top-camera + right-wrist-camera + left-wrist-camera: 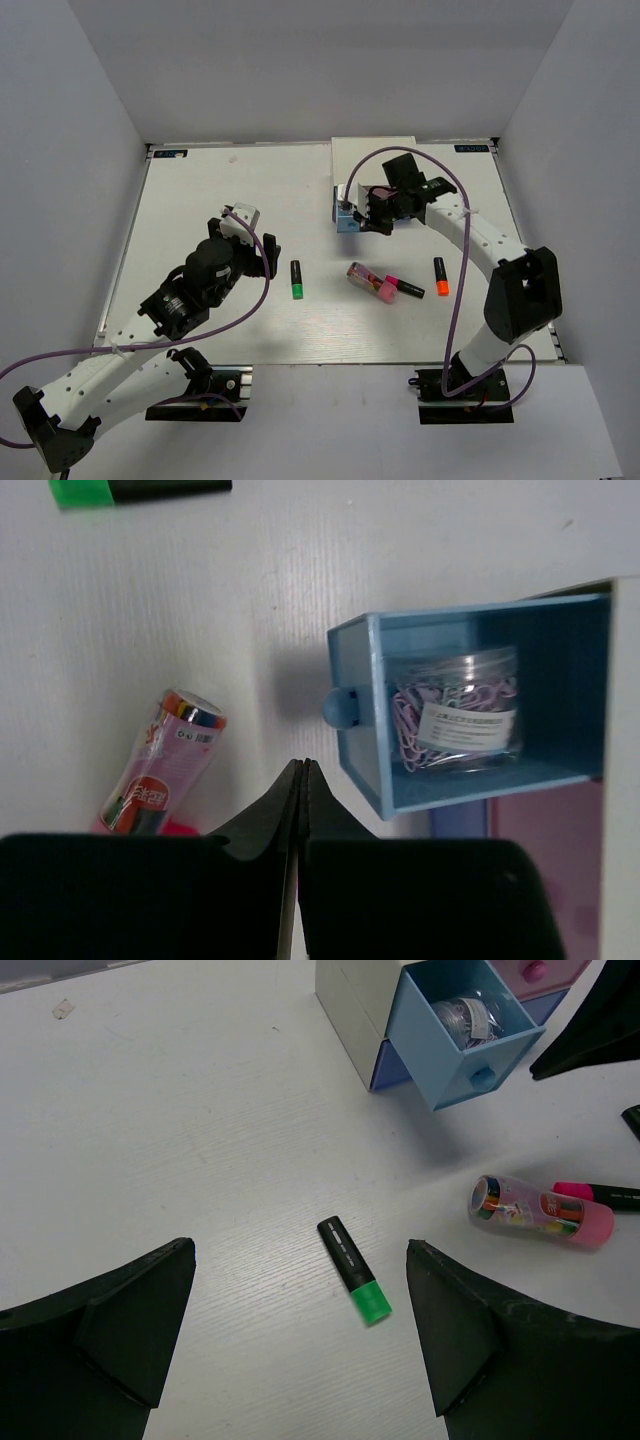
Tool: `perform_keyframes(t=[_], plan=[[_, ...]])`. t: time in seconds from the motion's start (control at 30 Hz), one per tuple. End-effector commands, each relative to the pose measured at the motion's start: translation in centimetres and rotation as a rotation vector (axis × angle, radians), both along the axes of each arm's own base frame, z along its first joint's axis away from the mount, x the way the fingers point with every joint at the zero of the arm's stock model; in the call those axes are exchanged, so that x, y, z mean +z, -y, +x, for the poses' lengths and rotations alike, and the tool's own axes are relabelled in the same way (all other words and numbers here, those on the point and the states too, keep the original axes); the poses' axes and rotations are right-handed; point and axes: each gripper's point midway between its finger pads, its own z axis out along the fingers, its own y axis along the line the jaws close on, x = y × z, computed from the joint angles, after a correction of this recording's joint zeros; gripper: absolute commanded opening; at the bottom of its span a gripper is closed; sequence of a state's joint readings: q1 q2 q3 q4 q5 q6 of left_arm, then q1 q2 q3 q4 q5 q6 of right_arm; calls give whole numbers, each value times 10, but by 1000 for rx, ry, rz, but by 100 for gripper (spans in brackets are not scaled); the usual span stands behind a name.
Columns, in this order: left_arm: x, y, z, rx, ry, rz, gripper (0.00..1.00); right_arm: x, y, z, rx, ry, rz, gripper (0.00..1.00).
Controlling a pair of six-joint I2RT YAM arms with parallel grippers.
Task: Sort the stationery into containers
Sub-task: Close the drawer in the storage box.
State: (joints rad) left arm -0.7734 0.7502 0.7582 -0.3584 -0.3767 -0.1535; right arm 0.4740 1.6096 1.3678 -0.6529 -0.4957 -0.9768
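The white cabinet (372,158) stands at the back centre. Its light blue drawer (346,222) is pulled open and shows in the left wrist view (490,1065) and the right wrist view (360,730). A small clear jar of lavender-grey clips (460,720) lies inside it. My right gripper (303,767) is shut and empty, its tip just short of the drawer's knob (340,708). My left gripper (300,1250) is open in the air to the left of the green-capped marker (354,1269). The pink-and-clear tube (366,282), pink-capped marker (405,289) and orange-capped marker (441,276) lie on the table.
The pink drawer (545,972) and the violet-blue drawer (390,1065) are shut beside and below the open one. Grey walls enclose the white table (220,190) on three sides. The right arm (480,240) arches over the table's right part.
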Motion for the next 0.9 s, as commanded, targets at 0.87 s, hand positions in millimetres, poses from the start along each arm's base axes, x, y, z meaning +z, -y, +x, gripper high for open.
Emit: perform_keyframes(t=[0.87], plan=[[1, 1, -1, -16, 9, -7, 97, -6, -21, 97, -300, 289, 26, 0]])
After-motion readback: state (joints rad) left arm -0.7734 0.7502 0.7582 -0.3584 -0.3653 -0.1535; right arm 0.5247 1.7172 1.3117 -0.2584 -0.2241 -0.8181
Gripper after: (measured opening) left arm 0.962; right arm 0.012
